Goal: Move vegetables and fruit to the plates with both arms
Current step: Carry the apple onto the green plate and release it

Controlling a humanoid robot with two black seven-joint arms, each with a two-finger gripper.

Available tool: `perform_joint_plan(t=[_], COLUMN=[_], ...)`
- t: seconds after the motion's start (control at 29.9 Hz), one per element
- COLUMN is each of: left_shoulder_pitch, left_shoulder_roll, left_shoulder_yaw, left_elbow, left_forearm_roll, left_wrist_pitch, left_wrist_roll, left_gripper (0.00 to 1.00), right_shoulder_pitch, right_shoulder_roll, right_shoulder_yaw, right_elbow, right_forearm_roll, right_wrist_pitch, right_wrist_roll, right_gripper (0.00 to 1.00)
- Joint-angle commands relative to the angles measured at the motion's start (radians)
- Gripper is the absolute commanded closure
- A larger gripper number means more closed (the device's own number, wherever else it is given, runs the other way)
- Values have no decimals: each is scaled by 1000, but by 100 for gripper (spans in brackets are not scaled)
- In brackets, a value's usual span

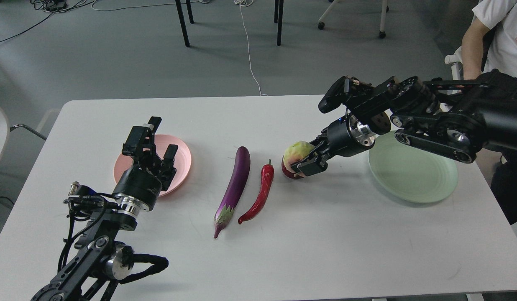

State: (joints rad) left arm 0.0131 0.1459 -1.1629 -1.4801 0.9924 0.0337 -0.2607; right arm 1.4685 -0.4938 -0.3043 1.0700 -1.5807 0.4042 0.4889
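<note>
My right gripper (pixel 305 163) is shut on the yellow-green apple-like fruit (pixel 295 152) and holds it lifted above the table. The fruit hides most of the dark red pomegranate (pixel 287 170), of which only a lower sliver shows. The purple eggplant (pixel 235 183) and the red chili pepper (pixel 260 193) lie side by side on the table, left of the fruit. The mint green plate (pixel 413 173) sits empty right of the gripper. My left gripper (pixel 158 138) is open over the salmon pink plate (pixel 182 164), which is empty.
The white table (pixel 325 251) carries everything. A seated person (pixel 492 37) in a white shirt is at the far right edge, behind my right arm. Chair and table legs (pixel 279 23) stand on the grey floor beyond the table.
</note>
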Motion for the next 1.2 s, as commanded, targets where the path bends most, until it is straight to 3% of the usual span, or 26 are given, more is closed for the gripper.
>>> perform_joint_plan(t=[0.0,0.13,0.3,0.7,0.83,0.9,1.04,1.17], left_shoulder_pitch=[1,2,2,4,4,4,4,2], left_shoulder_roll=[1,3,-5,-3,-5,-6,-3,-5], left_shoulder_yaw=[2,2,5,8,8,8,6,6], left_elbow=[0,0,0,0,0,0,0,0], left_forearm_roll=[0,0,0,0,0,0,0,0], left_wrist_pitch=[-1,-2,-2,-2,-2,-2,-2,-2], left_wrist_roll=[0,-2,-2,0,-2,0,-2,-2], left_gripper=[2,2,2,2,2,2,2,2], right_shoulder_pitch=[12,-46,-152,-318,-335,-338,-339,-341], right_shoulder_roll=[-174,-328,-388,-290,-270,-261,-259,-269], right_shoulder_yaw=[-4,-10,-12,-12,-10,-12,-13,-15], right_elbow=[76,116,104,-139,-151,-154,-153,-148], right_forearm_roll=[-16,-119,-173,-176,-176,-176,-176,-174], right_wrist_pitch=[-51,-59,-125,-228,-263,-263,-263,-263], right_wrist_roll=[0,0,0,0,0,0,0,0], right_gripper=[56,55,55,51,49,42,18,10])
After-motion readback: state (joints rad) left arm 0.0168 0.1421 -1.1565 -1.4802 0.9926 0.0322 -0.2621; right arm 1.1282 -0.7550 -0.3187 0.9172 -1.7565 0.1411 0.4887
